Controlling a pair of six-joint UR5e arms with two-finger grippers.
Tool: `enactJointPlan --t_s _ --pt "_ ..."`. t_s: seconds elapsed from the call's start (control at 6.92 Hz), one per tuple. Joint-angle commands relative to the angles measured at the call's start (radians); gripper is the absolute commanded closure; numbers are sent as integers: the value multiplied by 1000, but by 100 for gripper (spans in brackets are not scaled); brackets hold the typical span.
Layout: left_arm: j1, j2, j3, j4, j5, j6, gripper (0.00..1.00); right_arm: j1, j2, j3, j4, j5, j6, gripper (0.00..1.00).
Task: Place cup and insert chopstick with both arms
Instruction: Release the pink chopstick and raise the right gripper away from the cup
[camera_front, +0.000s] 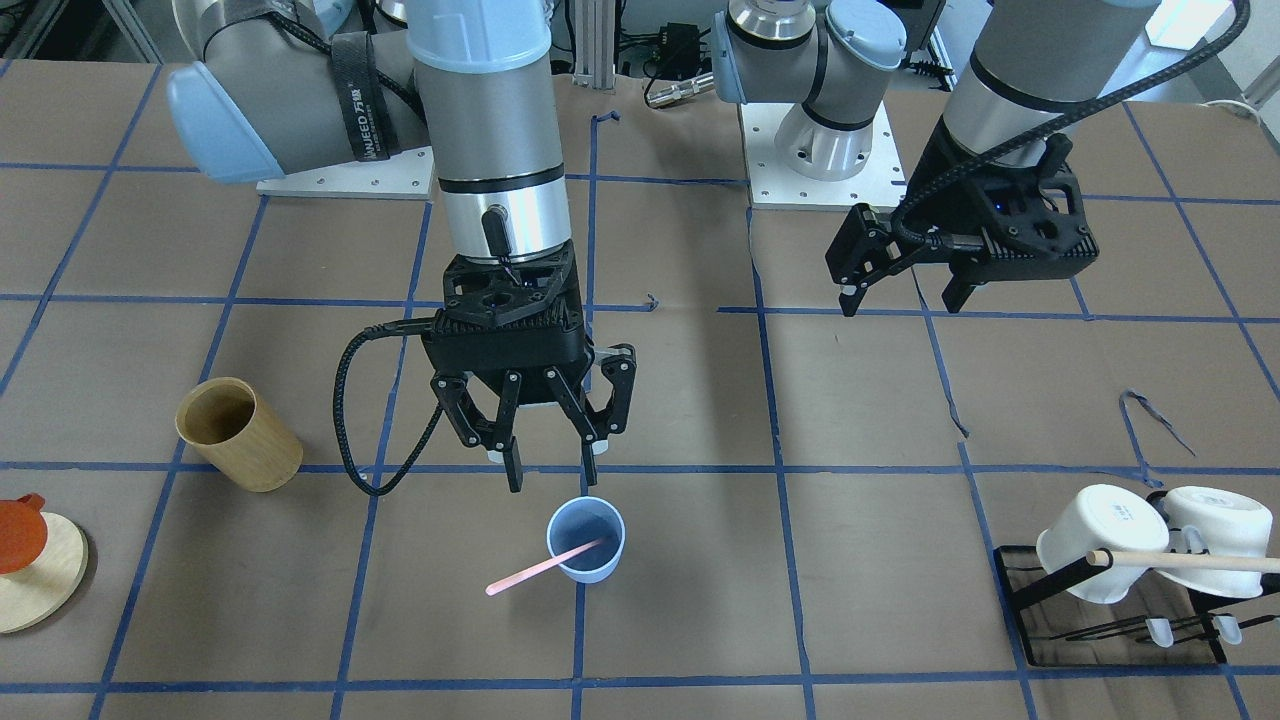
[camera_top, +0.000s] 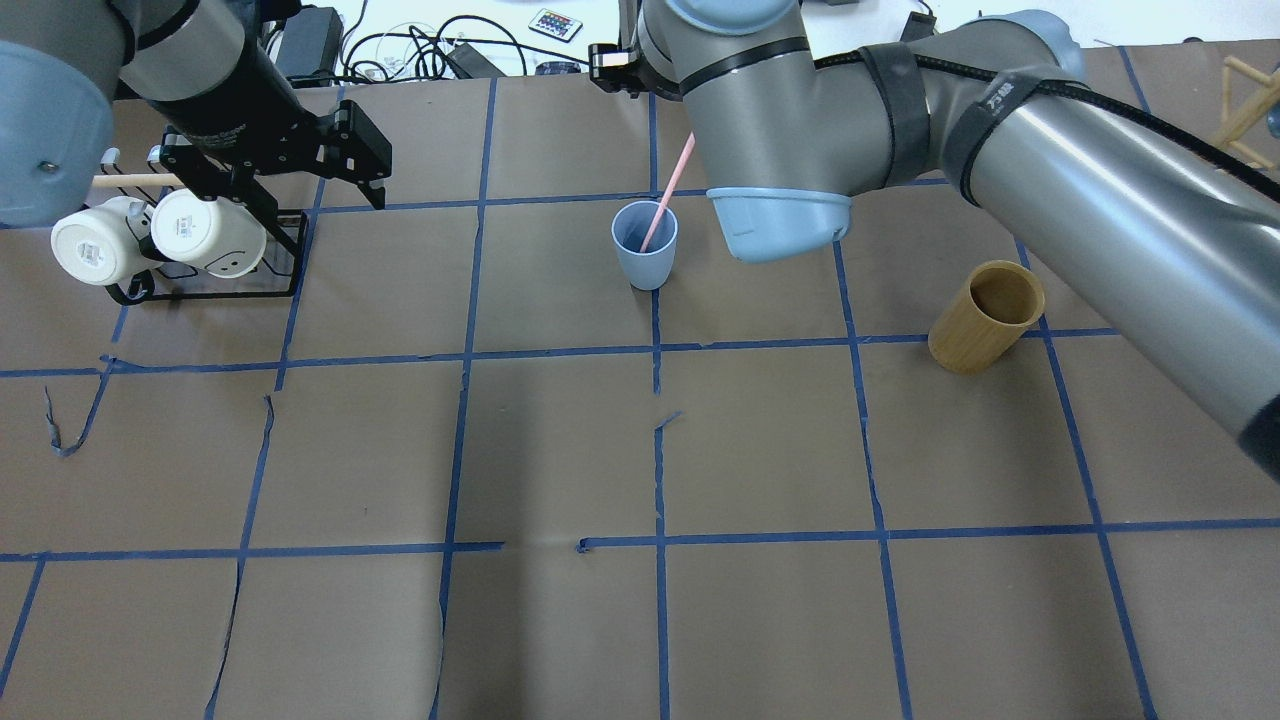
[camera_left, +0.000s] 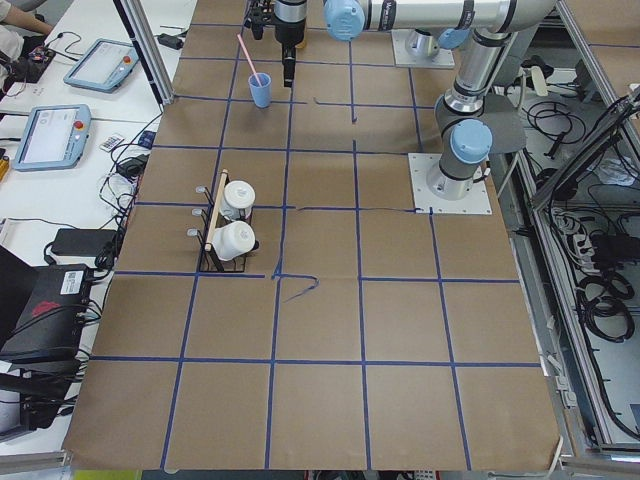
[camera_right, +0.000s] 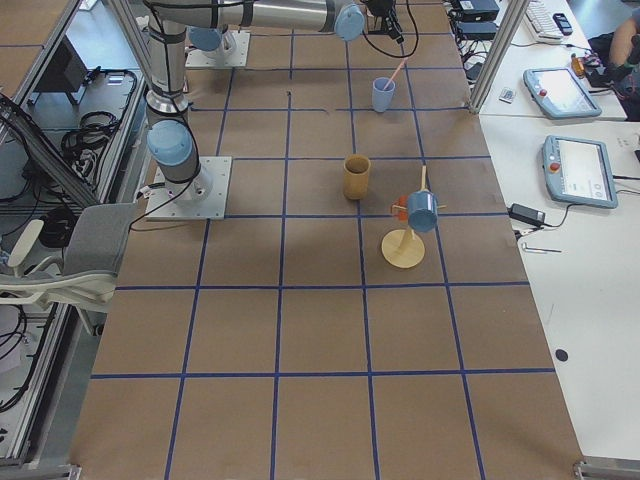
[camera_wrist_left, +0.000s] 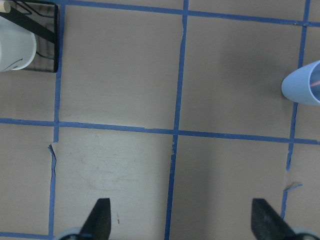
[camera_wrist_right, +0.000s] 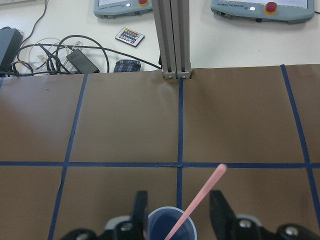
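The light blue cup (camera_front: 590, 572) stands upright on the brown table near a blue tape crossing. One pale pink chopstick (camera_front: 540, 571) leans in it, its top end sticking out over the rim. My right gripper (camera_front: 553, 475) hangs just above and behind the cup, open and empty. In the right wrist view its fingers (camera_wrist_right: 140, 210) stand either side of the cup (camera_wrist_right: 171, 227) and the chopstick (camera_wrist_right: 200, 197). My left gripper (camera_front: 900, 297) is open and empty, well away from the cup. The left wrist view shows the cup (camera_wrist_left: 302, 85) at the right edge.
A tan wooden cylinder holder (camera_front: 240, 435) stands on my right side. A black rack (camera_front: 1030, 640) with two white mugs (camera_front: 1100, 545) and a long wooden dowel (camera_front: 1190, 560) is on my left side. A round wooden stand (camera_front: 40, 580) sits on the table near the cylinder holder.
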Motion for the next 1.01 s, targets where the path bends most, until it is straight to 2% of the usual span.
enactJointPlan --t_s 0.0,0.29,0.43,0.58,0.72,0.87 --pt "-26 -3 1 3 11 -6 0 -26 -21 -25 29 -3 -23 0" --pt "-26 -1 0 3 3 -4 0 -128 -82 -47 312 9 -77 0" --pt "-26 -1 1 5 2 -6 0 -211 -111 -54 529 29 -136 0" --pt "-29 -1 0 3 3 -8 0 -269 -137 -54 681 25 -270 0" --pt "-29 2 -3 3 8 -8 0 -317 -173 -50 868 20 -305 0" --pt "-29 0 -2 3 6 -8 0 -339 -215 -48 976 17 -316 0"
